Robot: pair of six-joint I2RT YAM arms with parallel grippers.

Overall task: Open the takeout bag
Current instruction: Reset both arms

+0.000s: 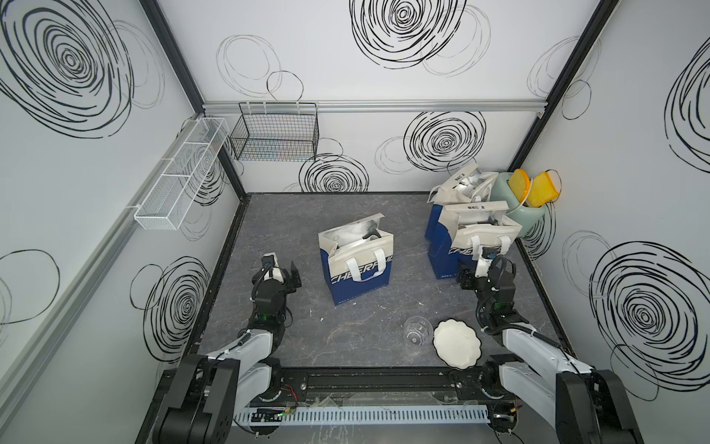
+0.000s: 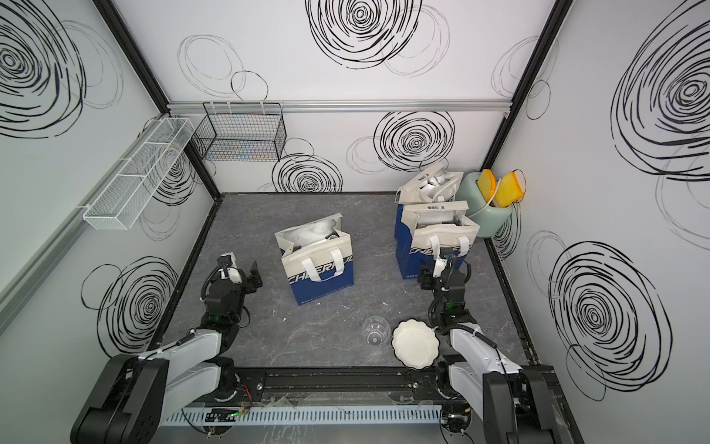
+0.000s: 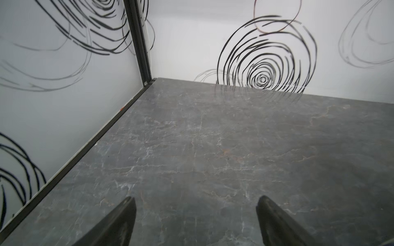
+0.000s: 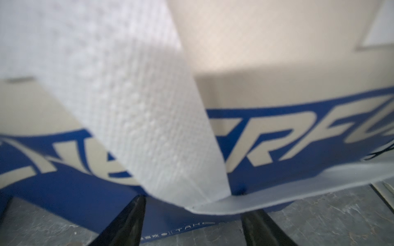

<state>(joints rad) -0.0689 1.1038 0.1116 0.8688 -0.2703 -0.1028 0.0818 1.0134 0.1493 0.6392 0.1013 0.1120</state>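
Observation:
Three blue-and-cream takeout bags with white handles stand on the grey table. One bag (image 1: 355,265) (image 2: 319,265) is in the middle, its top spread apart and a silver lining showing. Two more stand at the back right, the nearer bag (image 1: 472,238) (image 2: 434,238) in front of the farther bag (image 1: 461,188). My right gripper (image 1: 469,273) (image 2: 429,277) (image 4: 194,205) is low against the nearer bag's front (image 4: 298,138), jaws open. The white handle strap (image 4: 149,106) hangs loose just above its fingertips. My left gripper (image 1: 291,273) (image 2: 251,275) (image 3: 195,199) is wide open and empty over bare table, left of the middle bag.
A clear glass cup (image 1: 417,330) lies beside a white scalloped plate (image 1: 457,343) near the front right. A green bucket (image 1: 526,215) with yellow things fills the back right corner. A black wire basket (image 1: 274,132) and a white mesh shelf (image 1: 180,173) hang on the walls.

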